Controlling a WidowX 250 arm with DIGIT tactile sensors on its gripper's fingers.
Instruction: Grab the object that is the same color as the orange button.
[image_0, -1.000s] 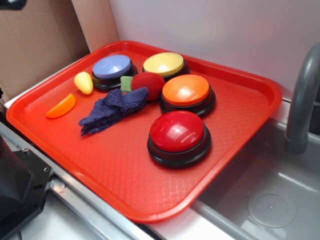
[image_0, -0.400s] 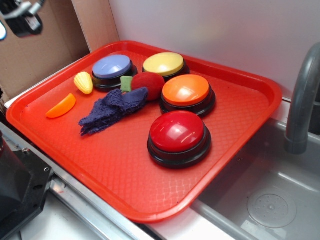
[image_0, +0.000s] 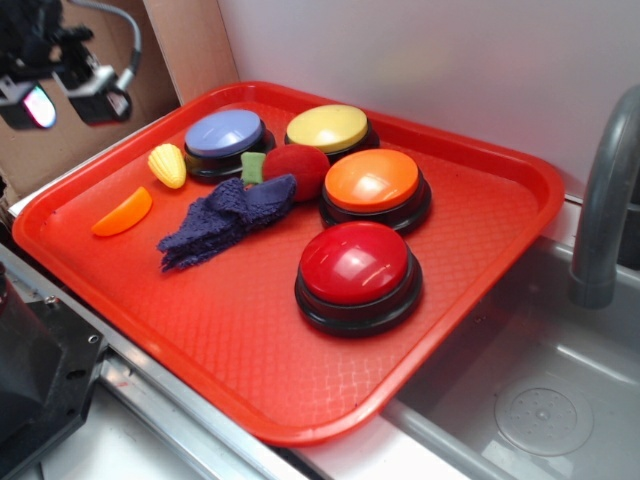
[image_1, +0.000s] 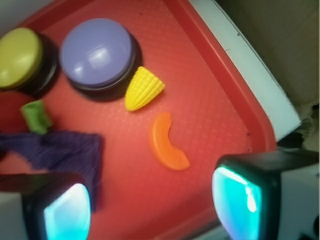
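I'm hovering the pincer, jaws spread and empty, above the orange wedge; risking pinching the yellow corn just beyond it.

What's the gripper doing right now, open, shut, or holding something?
Gripper: open and empty, fingers spread wide above the tray, with the orange slice lying untouched below it.

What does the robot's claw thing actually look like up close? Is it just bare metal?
Not bare metal. The gripper has two chunky black fingers with rounded corners, and their inner pads glow a translucent cyan-teal in the wrist view. From the exterior view the gripper looks dark with pale blocky tips, and a thin grey cable loops over its top.
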